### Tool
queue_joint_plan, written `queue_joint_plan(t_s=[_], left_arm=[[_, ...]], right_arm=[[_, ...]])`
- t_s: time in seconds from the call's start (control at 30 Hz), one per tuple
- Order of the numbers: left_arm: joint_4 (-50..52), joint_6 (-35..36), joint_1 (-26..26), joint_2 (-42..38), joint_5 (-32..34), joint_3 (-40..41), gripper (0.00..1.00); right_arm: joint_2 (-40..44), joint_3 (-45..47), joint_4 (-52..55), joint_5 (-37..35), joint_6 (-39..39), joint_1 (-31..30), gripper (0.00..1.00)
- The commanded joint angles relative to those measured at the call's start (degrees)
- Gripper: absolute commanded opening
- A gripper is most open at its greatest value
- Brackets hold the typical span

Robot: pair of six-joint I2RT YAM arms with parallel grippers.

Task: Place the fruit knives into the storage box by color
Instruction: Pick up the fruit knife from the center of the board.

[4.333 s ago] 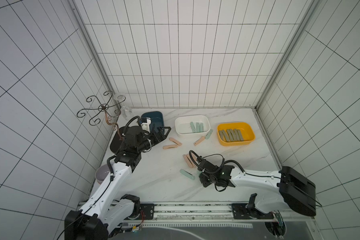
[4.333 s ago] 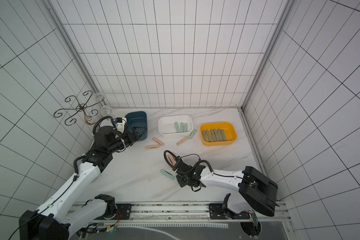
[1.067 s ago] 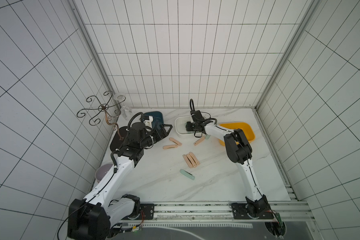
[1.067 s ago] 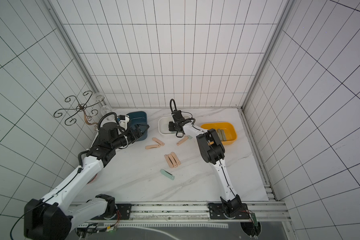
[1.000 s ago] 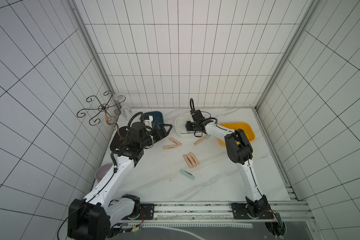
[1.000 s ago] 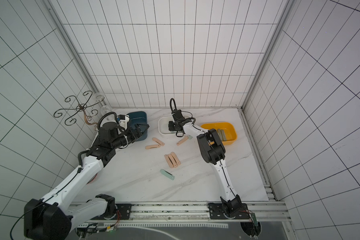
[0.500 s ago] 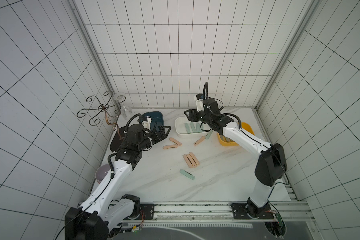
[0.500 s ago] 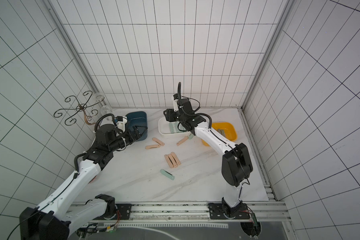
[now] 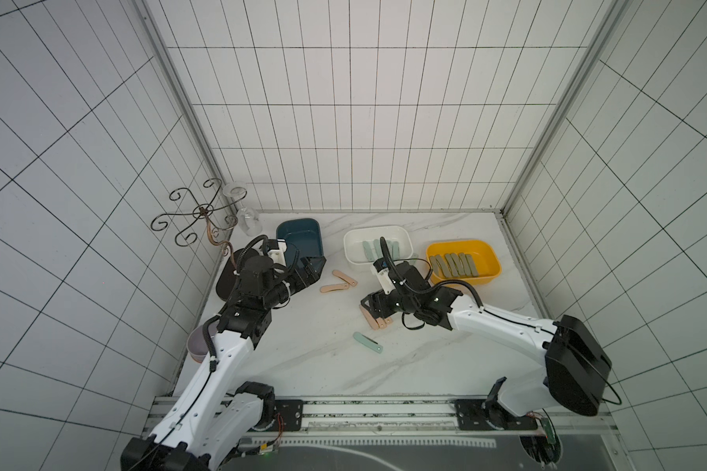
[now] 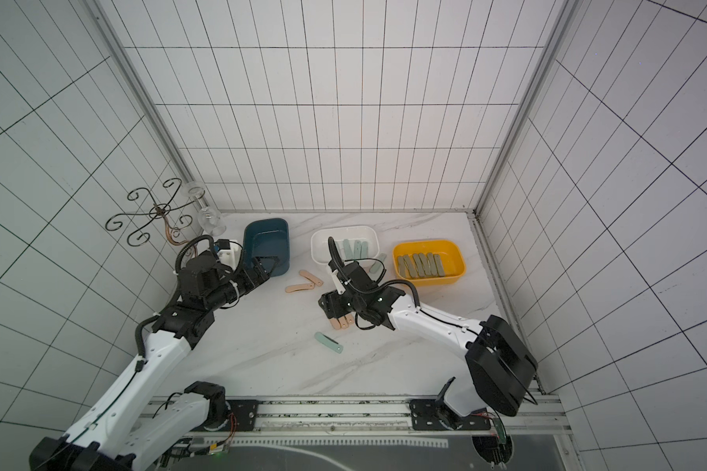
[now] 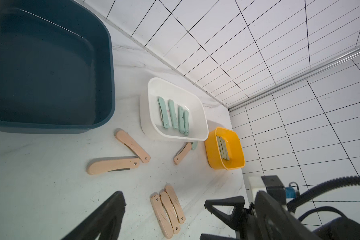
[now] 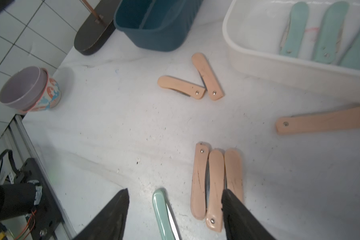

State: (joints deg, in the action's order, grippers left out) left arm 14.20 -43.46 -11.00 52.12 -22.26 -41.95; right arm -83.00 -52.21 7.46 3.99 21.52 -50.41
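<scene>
Several mint-green fruit knives [image 9: 378,248] lie in the white storage box [image 9: 350,244], and several olive-grey ones [image 9: 454,265] lie in the yellow box [image 9: 488,261]. The dark blue box [image 9: 299,234] holds nothing. Three peach-pink knives [image 12: 214,182] lie side by side mid-table, and two more [image 9: 339,282] sit near the blue box. Another peach knife [image 11: 182,153] lies by the white box. A loose mint knife [image 12: 162,209] has its blade partly out. My right gripper [image 9: 374,310] hovers open over the mint knife and the peach three. My left gripper [image 9: 317,267] stands open beside the blue box.
A wire stand [image 9: 201,212] on a dark oval base [image 12: 94,35] holds a glass [image 9: 248,220] at the back left. A lavender cup [image 12: 27,89] sits at the table's left edge. Another mint knife [image 10: 376,267] lies between the white and yellow boxes. Tiled walls close three sides.
My right gripper has come away from the white box toward the front, down over the three peach knives, with its jaws opening. The left arm has barely shifted.
</scene>
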Motion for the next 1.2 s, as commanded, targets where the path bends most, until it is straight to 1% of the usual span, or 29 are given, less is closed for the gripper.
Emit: queue_joint_plan(t_s=[0.0, 0.2, 0.37, 0.67, 0.93, 1.1, 1.17], left_arm=[[0.47, 0.79, 0.30, -1.31, 0.31, 0.91, 0.97], [1.19, 1.62, 0.55, -2.28, 0.26, 1.00, 0.97], [1.18, 1.63, 0.68, -2.28, -0.31, 1.17, 0.97], [0.84, 1.32, 0.83, -2.20, -0.54, 1.09, 0.97], [0.36, 1.01, 0.81, -1.52, -0.73, 0.82, 0.97], [0.26, 1.19, 0.84, -1.15, -0.72, 0.73, 0.97], [0.14, 1.20, 0.84, -1.10, -0.63, 0.73, 0.97]], right_arm=[[2.20, 6.47, 0.89, -1.72, 2.34, -2.60, 0.73], [2.84, 11.25, 0.43, -2.49, 4.90, -5.73, 0.73], [2.28, 12.70, -0.50, -2.08, 6.20, -7.37, 0.73], [-2.26, 13.94, -2.10, -2.33, 6.04, -11.37, 0.72], [-8.91, 9.99, 0.24, -6.78, 3.14, -15.35, 0.64], [-12.40, 6.65, 1.76, -8.77, 1.95, -17.89, 0.51], [-13.25, 5.67, 2.19, -9.68, 1.95, -18.62, 0.49]])
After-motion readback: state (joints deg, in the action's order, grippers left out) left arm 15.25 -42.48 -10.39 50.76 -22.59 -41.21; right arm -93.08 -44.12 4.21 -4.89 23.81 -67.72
